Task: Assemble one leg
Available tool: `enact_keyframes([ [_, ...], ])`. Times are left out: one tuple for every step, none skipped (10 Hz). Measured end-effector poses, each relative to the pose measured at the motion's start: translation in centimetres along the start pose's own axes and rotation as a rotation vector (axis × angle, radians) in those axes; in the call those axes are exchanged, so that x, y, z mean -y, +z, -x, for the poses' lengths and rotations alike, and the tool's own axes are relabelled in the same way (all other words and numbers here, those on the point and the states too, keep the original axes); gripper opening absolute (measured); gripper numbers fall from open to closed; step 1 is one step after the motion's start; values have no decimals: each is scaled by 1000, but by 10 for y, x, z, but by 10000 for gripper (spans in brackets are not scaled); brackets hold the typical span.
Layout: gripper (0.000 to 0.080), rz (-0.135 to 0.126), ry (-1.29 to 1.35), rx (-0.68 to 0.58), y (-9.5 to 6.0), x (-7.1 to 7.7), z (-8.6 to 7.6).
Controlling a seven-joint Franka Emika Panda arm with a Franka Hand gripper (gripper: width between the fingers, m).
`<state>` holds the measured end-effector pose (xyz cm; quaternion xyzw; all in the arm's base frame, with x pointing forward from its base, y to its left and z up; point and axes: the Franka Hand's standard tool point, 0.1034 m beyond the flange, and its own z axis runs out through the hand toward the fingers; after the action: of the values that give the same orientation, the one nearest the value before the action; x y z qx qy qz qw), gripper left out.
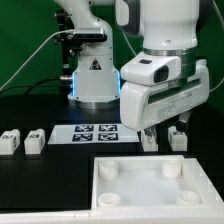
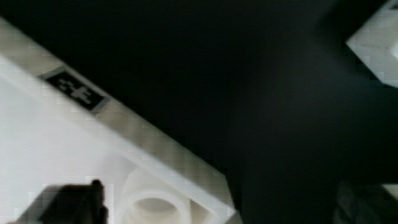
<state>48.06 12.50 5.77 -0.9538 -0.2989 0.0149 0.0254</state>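
Several small white legs with black-and-white tags stand on the black table. Two are at the exterior view's left (image 1: 10, 142) (image 1: 34, 140). Two more (image 1: 150, 141) (image 1: 178, 137) stand behind the tray, just below my gripper (image 1: 165, 127). The gripper is open and holds nothing. In the wrist view the dark fingers (image 2: 71, 205) sit far apart, with the gripper (image 2: 217, 206) over the edge of the white tray (image 2: 54, 150). One of the tray's round corner sockets (image 2: 157, 208) lies between the fingers. A white part (image 2: 377, 45) shows at that picture's edge; it is too blurred to name.
The large white tray (image 1: 100, 190) with round corner sockets lies at the front of the exterior view. The marker board (image 1: 97, 131) lies flat behind it. The robot base (image 1: 95, 75) stands at the back. A tag (image 2: 75, 88) shows on the tray's side.
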Motion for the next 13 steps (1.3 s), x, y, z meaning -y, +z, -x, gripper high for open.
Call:
enact_keyframes([
  [649, -6, 96, -2, 0, 1, 0],
  [649, -18, 248, -4, 0, 3, -1],
  [649, -20, 297, -4, 0, 5, -1],
  [649, -27, 484, 5, 3, 19, -2],
  [649, -34, 579, 13, 5, 34, -3],
  [649, -40, 582, 12, 6, 40, -4],
  [649, -46, 571, 46, 7, 39, -1],
  [649, -47, 572, 47, 6, 38, -2],
  [649, -57, 560, 126, 7, 40, 6],
  [649, -83, 560, 243, 5, 41, 8],
  [649, -93, 572, 298, 7, 43, 3],
  [649, -111, 559, 429, 7, 51, 11],
  [649, -132, 550, 530, 8, 54, 11],
])
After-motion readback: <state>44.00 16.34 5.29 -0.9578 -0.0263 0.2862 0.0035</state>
